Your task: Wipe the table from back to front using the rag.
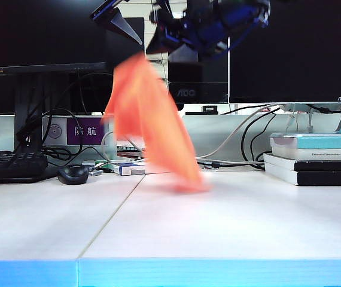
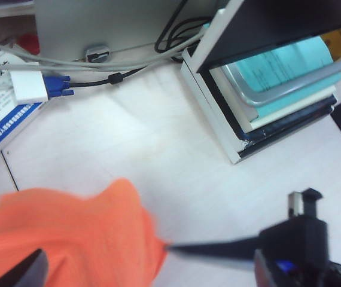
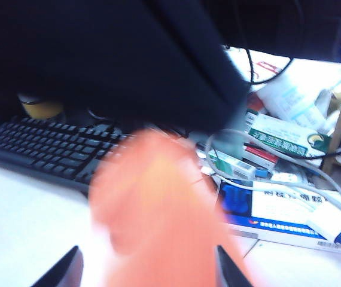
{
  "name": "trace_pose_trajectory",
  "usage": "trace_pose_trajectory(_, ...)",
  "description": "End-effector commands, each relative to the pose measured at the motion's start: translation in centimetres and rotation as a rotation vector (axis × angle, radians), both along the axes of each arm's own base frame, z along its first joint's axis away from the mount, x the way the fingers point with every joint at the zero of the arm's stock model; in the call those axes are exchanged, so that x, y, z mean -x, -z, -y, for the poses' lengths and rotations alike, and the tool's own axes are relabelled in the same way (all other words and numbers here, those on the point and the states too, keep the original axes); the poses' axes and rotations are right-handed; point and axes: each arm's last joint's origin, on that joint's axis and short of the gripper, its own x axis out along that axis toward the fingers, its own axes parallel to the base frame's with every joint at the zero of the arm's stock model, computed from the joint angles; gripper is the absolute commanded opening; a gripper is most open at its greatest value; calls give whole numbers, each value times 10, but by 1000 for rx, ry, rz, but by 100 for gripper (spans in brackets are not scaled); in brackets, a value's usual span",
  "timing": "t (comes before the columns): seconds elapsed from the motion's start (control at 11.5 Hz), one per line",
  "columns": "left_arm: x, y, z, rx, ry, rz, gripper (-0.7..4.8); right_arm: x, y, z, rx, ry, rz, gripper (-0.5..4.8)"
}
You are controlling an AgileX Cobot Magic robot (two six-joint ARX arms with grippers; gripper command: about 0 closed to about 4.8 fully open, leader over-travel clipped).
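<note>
Your soft orange microfibre rag [image 1: 149, 125] is in mid-air, blurred, its lower corner over the white table [image 1: 230, 227]; left gripper [image 2: 104, 263] gapes wide and right gripper [image 3: 146, 269] is part open, both holding nothing.

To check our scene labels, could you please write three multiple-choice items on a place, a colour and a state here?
1. Where is the stack of books? A on the table's right; B on a chair; C at the front edge.
2. The rag's colour? A blue; B orange; C green.
3. The right gripper, high over the table's back beside the left gripper, is: A part open; B shut; C unseen.
A: they lie far right. B: plainly orange. A: its fingers stand apart, but less wide than the left's.
</note>
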Motion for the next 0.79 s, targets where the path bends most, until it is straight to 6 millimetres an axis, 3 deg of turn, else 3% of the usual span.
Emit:
trace_pose_trajectory(0.09,3,-8,-1,38,-15,13,479,-8,5,-4,-44,13,34,272)
trace_pose_trajectory(0.17,4,-10,-1,34,-6,33,445,-5,0,-3,-49,13,44,209)
trace_pose_trajectory(0.26,7,-15,-2,43,-6,54,274,1,-11,2,-48,16,42,30)
trace_pose_trajectory(0.35,13,-24,-5,47,0,81,82,12,-27,9,-42,17,37,-5)
trace_pose_trajectory(0.44,44,-59,-20,53,15,196,-6,65,-82,46,7,160,-3,-5)
trace_pose_trajectory(0.52,66,-82,-30,78,16,258,-5,97,-106,66,19,187,17,-5)
trace_pose_trajectory(0.61,73,-88,-33,86,16,275,-5,109,-114,72,37,197,36,-5)
trace_pose_trajectory(0.7,102,-111,-46,112,15,334,-5,133,-125,87,87,240,61,-5)
trace_pose_trajectory(0.79,153,-141,-72,91,-41,446,-6,164,-109,105,87,254,75,-5)
